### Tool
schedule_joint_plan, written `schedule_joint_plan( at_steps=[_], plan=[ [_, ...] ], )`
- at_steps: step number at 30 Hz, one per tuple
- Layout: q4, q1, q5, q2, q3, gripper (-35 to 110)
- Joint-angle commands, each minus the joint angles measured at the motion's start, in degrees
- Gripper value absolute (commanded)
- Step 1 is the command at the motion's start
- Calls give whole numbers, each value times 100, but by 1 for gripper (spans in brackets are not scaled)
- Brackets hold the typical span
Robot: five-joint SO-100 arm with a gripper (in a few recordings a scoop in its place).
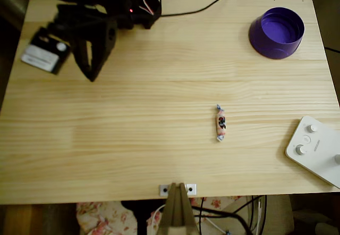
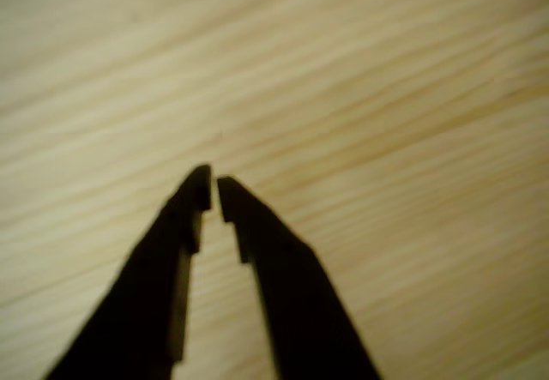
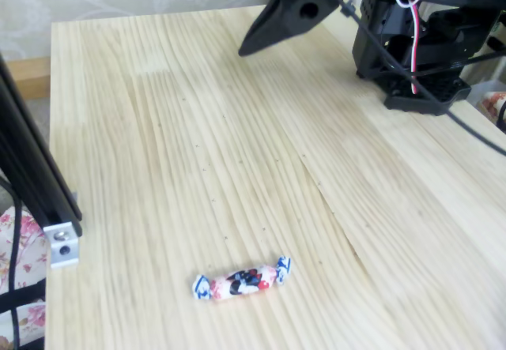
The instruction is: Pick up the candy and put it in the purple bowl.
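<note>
Candy [image 1: 220, 123] is lying untouched on the bare table [image 1: 159, 139], well apart from the purple bowl [image 1: 277, 32] in the far corner, and your gripper [image 2: 214, 190] is hovering nearly closed and empty, so you are facing the whole task.

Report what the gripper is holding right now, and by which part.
Nothing. The gripper hangs over bare table, fingertips nearly together with nothing between them; the candy lies untouched on the wood.
</note>
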Motion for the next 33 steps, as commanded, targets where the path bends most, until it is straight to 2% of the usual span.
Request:
schedule_joint_plan(
  at_steps=[1, 3, 5, 10, 14, 20, 26, 33],
  plan=[
    [167, 44, -97, 35, -1283, -1],
    [281, -9, -396, 9, -1714, -1],
    [272, -176, -237, -264, -2127, -1],
    [1274, -1081, -545, -2962, -4447, -1],
    [1890, -1441, -413, -4438, -6064, -1],
    [3120, -1978, 255, -5687, -7225, -1],
    [3050, -3287, 1600, -5977, -6935, -1],
    [2874, -3902, 3032, -7242, -7356, -1]
  ],
)
